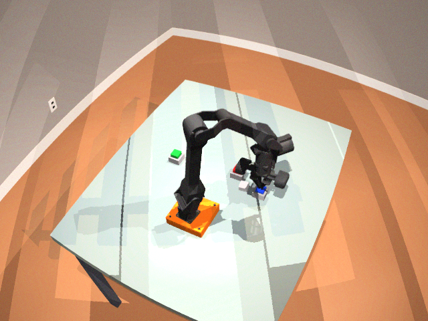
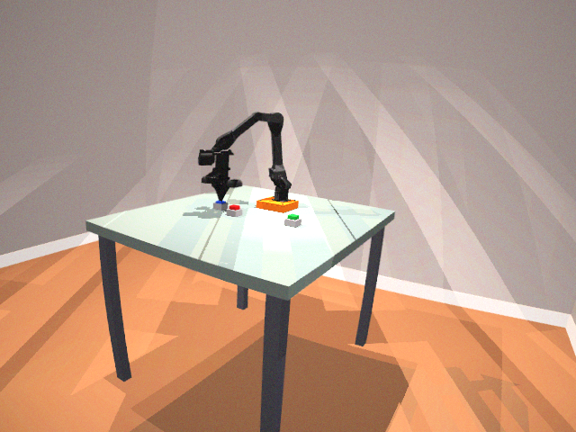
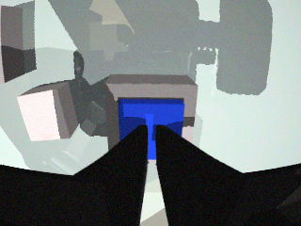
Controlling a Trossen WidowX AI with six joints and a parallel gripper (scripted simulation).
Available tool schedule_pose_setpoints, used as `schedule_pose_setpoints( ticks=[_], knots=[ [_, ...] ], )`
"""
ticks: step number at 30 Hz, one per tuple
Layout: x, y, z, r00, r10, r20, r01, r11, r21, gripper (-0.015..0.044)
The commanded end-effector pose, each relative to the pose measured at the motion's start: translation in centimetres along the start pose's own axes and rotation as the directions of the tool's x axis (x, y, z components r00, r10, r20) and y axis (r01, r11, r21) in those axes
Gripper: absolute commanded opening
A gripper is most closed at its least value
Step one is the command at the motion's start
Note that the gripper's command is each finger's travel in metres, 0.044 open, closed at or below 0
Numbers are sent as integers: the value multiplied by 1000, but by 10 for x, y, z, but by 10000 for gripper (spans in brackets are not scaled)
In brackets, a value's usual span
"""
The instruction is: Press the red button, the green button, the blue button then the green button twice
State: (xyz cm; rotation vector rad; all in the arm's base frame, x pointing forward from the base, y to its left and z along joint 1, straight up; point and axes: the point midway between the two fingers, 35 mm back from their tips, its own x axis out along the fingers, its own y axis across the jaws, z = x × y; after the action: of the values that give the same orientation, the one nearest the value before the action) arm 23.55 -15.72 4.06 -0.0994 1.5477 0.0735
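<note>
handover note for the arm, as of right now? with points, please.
Gripper [image 1: 261, 187] [image 2: 220, 200] [image 3: 150, 134]: jaws shut, nothing held, tips at the blue button [image 1: 261, 190] [image 2: 217, 202] [image 3: 150, 105].
Red button [image 1: 235, 169] [image 2: 234, 207] and white block [image 1: 243, 185] [image 3: 39, 115] close by; green button [image 1: 176, 153] [image 2: 292, 217] off by itself.
Done: presses can't be confirmed from these views.
Left, if red and green are done: finish blue, then green twice. Leave the block alone.

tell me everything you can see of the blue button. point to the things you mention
The blue square push-button [image 1: 261, 190] [image 2: 220, 202] [image 3: 165, 110] has a flat, smooth, plastic-looking cap set in a boxy light-grey housing that frames it. It sits upright on the pale table, beside a small whitish block and near the red button. The black gripper [image 1: 261, 186] [image 2: 220, 200] [image 3: 150, 134], its fingers closed together, points down with its tips at the cap, apparently touching it. How far the cap is pressed in, I cannot tell.
</note>
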Motion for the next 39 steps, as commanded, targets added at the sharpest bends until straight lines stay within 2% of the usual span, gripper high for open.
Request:
schedule_pose_setpoints(
  ticks=[1,15,19,24,29,34,39],
  knots=[
    [2,0,0,1000,0,-1,0,1000,-4,20],
    [2,0,0,1000,0,-1,0,1000,-4,20],
    [-29,0,0,1000,0,-1,0,1000,-4,20],
    [-34,0,0,1000,0,-1,0,1000,-4,20],
    [-90,0,0,1000,0,0,0,1000,-4,20],
    [-93,2,1,1000,0,0,0,1000,-4,20],
    [-93,50,37,1000,5,3,-5,1000,-4,20]
  ],
)
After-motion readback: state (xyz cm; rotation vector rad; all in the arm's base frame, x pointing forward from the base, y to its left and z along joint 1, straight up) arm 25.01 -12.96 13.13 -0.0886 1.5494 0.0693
